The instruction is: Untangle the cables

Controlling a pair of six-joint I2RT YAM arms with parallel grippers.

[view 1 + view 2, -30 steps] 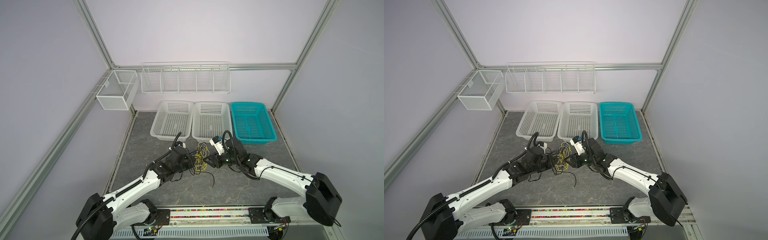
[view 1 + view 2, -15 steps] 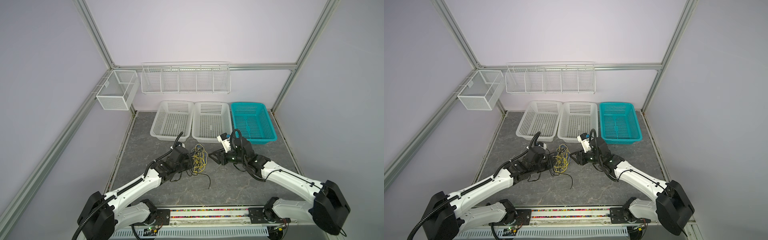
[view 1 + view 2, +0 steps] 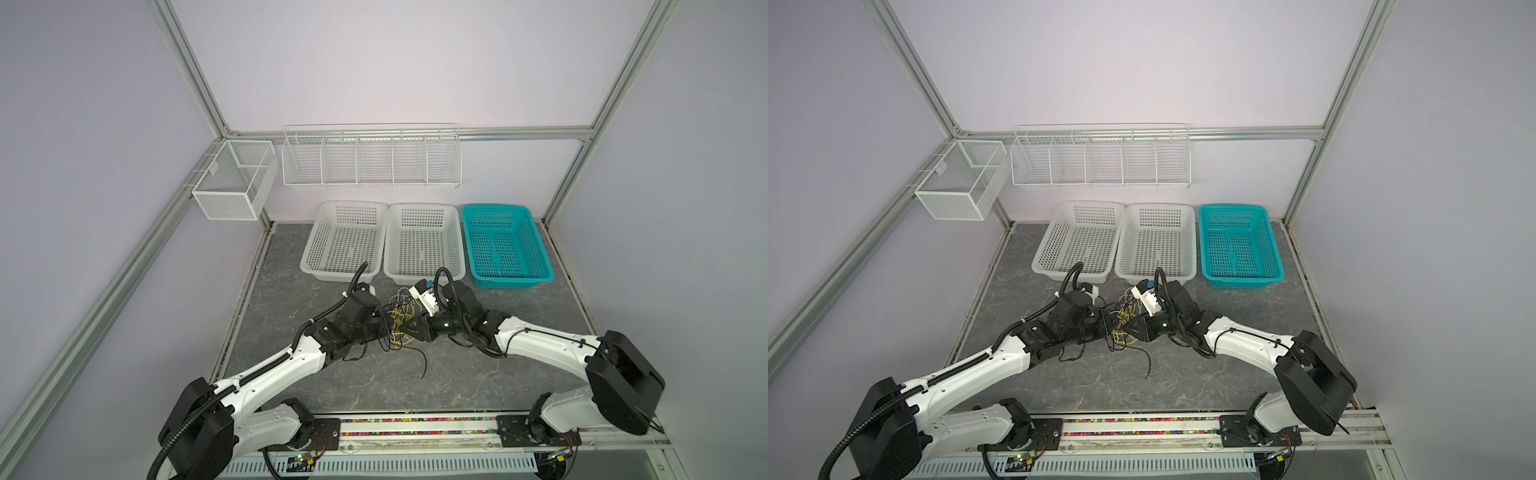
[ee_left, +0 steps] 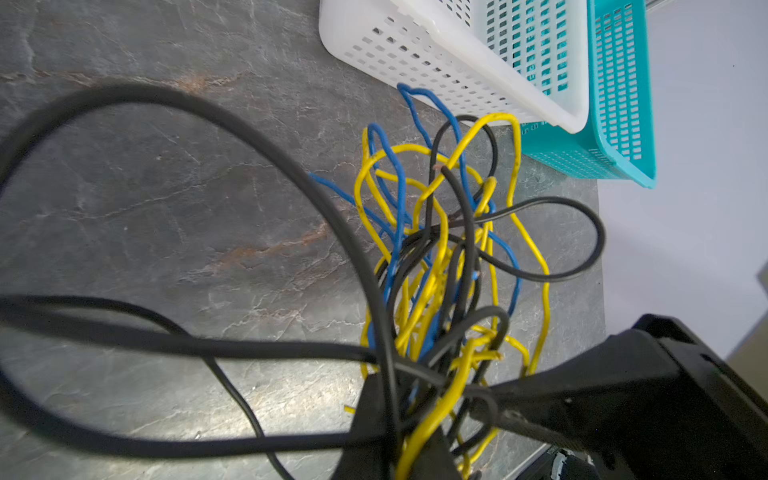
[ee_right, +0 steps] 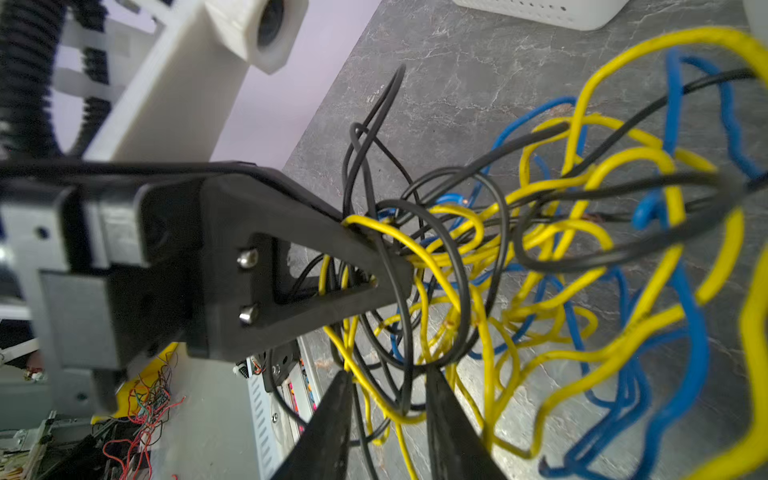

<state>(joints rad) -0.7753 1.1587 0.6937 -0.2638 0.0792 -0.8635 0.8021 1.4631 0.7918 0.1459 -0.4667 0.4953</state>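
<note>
Right gripper (image 3: 409,329) swung back into the cables (image 3: 400,309) from 3 o'clock, jaws slightly apart; left gripper (image 3: 384,326) clamps them, everything still knotted

The cables (image 3: 400,312) lie bunched on the table (image 3: 519,374) just in front of the middle basket (image 3: 424,243). The left basket (image 3: 345,241) and the right basket (image 3: 505,245) flank it closely, and the wire rack (image 3: 372,158) hangs on the wall behind it.
</note>
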